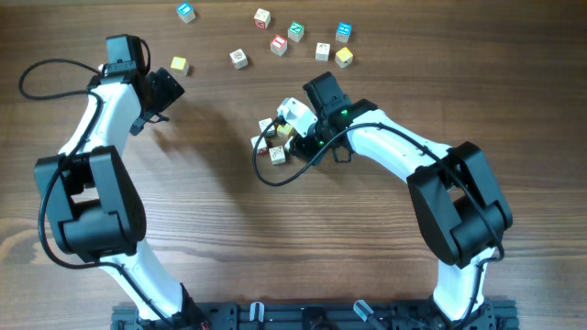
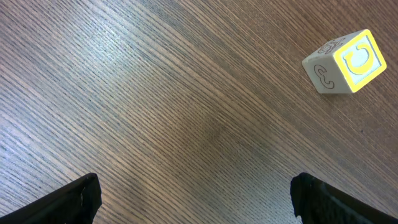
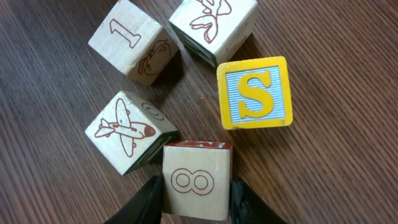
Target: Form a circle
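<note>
While the left gripper hangs above the bare dark brown wooden table with its black fingers spread wide and nothing between them, the right gripper is down at the circle, a tight ring of five small wooden cubes near the middle of the table. From overhead that ring is partly hidden by the right arm's wrist. The right wrist view shows it plainly: a pale cube printed with a red 1 at the far left, a pale cube with a red line drawing beside it, a yellow-bordered cube with a yellow S on blue stripes to the right, a pale cube with a red aeroplane to the left, and a pale cube with a brown figure 8 nearest the camera. The right gripper's fingers stand narrow, pressed against the two sides of the figure 8 cube, which touches the aeroplane cube at one corner. A small yellow-faced wooden cube marked C lies apart, just beyond the left gripper. Loose coloured wooden cubes are scattered along the far edge of the table.
</note>
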Available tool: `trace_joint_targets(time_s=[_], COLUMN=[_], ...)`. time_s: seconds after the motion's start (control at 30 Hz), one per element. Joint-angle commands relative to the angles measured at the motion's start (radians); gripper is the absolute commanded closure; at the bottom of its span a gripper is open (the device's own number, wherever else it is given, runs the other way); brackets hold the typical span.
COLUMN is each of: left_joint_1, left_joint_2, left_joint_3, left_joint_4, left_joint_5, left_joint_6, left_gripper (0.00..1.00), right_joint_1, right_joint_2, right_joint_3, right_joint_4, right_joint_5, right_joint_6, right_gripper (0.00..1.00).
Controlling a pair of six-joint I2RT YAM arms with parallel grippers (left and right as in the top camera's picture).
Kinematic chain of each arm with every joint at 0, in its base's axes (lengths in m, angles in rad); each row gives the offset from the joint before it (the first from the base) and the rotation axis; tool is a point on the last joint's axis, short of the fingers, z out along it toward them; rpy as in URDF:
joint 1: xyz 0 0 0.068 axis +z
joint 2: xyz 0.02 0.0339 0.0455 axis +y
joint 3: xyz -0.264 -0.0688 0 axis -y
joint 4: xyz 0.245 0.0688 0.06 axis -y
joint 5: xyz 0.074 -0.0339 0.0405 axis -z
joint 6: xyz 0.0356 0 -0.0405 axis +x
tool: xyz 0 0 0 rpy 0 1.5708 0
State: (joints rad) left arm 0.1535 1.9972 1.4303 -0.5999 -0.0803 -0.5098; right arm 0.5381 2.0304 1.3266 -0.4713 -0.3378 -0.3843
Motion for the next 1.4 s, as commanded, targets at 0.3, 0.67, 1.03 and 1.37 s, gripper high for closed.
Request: trace_joint_targets(time_s=[0.3,0.67,1.03,1.37], left_joint_1=[0.001,0.001,0.001,0.001], left_joint_2=[-0.016,-0.016,-0.016,-0.016], left_joint_3=[0.011,0.011,0.011,0.011], left_joint_4=[0.001,0.001,0.001,0.001], left_joint_5=[0.001,0.001,0.001,0.001], left_joint_6=[0.008,0.008,0.007,0.008], left_gripper=[0.0,0.0,0.0,0.0], right_joint_1=[0.006,-0.008,-0.019,-0.019], right_joint_2=[-0.003,-0.148,-0.1,-0.1], right_joint_3=[0.001,0.001,-0.028,-0.142], right_joint_4=[0.005,0.089,-0.143,0.023], right_joint_5=[-0.024,0.124,0.131,0.132], right_joint_6=[-0.032,0.242,0.789,0.824], right_gripper=[0.52,0.64,0.96,0.96])
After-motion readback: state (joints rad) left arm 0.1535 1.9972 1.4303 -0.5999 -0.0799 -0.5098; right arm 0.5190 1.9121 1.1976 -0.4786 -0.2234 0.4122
